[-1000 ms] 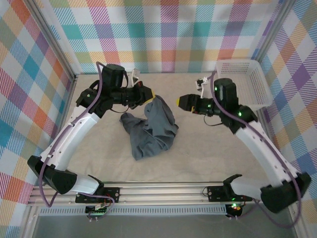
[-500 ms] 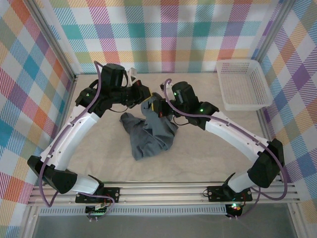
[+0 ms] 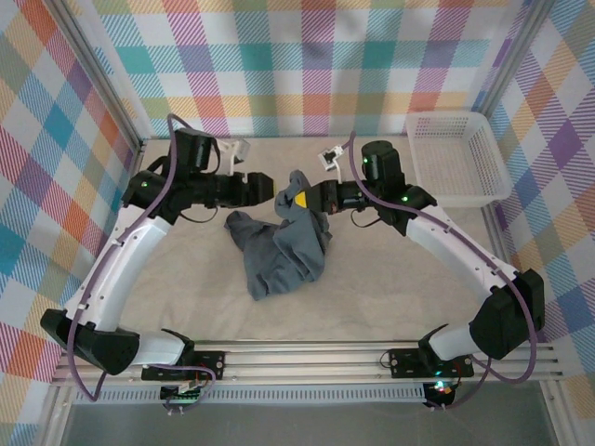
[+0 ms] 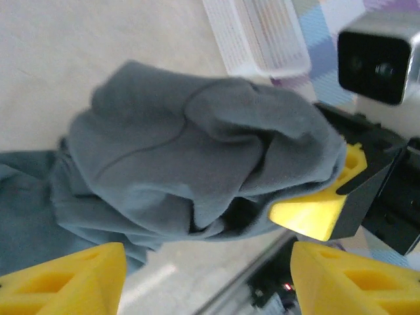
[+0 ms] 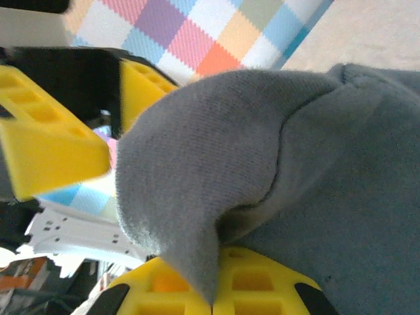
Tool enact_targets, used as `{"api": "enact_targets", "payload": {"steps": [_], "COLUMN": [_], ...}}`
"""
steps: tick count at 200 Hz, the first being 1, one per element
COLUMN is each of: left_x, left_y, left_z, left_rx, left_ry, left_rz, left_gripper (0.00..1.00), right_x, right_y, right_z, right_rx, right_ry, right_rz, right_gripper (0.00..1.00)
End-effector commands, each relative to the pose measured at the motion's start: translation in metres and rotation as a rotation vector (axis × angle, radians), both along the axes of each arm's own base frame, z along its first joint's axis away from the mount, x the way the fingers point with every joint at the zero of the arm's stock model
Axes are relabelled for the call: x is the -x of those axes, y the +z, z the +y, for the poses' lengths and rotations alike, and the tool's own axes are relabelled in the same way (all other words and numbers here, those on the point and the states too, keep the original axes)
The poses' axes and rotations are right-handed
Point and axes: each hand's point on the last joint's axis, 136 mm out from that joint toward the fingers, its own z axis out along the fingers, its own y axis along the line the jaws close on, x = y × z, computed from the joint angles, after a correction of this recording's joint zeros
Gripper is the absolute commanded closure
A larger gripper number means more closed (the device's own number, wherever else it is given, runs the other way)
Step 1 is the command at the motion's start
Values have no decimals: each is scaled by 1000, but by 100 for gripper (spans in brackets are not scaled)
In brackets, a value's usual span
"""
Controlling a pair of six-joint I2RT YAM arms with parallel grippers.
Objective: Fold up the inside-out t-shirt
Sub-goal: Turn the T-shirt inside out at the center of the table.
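The right gripper point(image 3: 298, 198) is closed on a fold of the t-shirt point(image 3: 284, 246); its wrist camera shows the grey cloth nipped between the two yellow fingers point(image 5: 164, 289) and bulging up over them in a rounded hump; that pinched end is lifted off the table point(image 3: 400, 269). Facing it from the left, the left gripper point(image 3: 267, 187) is spread wide with nothing between its fingers; its own camera shows both yellow fingertips far apart at the bottom of the view, the raised cloth ahead of them; from above it sits just beside the lifted fold, and whether it touches the cloth cannot be told. The rest of the shirt lies crumpled in a heap near the middle of the table, one flap sticking out to the left and the bulk trailing down toward the near edge. A white mesh basket point(image 3: 456, 158) stands at the far right corner, well apart from the shirt; checked cloth walls point(image 3: 316, 65) close in the table.
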Motion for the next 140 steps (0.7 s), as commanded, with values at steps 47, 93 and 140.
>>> {"api": "enact_targets", "payload": {"steps": [47, 93, 140], "left_x": [-36, -36, -30], "left_y": [-8, 62, 71], "left_z": [-38, -37, -38], "left_rx": [265, 512, 573], "left_ry": [-18, 8, -1], "left_rz": [16, -69, -57], "left_gripper": [87, 100, 100], "right_x": [4, -33, -10], "right_y": [12, -97, -127], "right_z": [3, -53, -66], "right_rx": [-24, 136, 206], "right_ry": [29, -231, -235], "right_rz": [40, 216, 210], "right_gripper": [100, 93, 69]}}
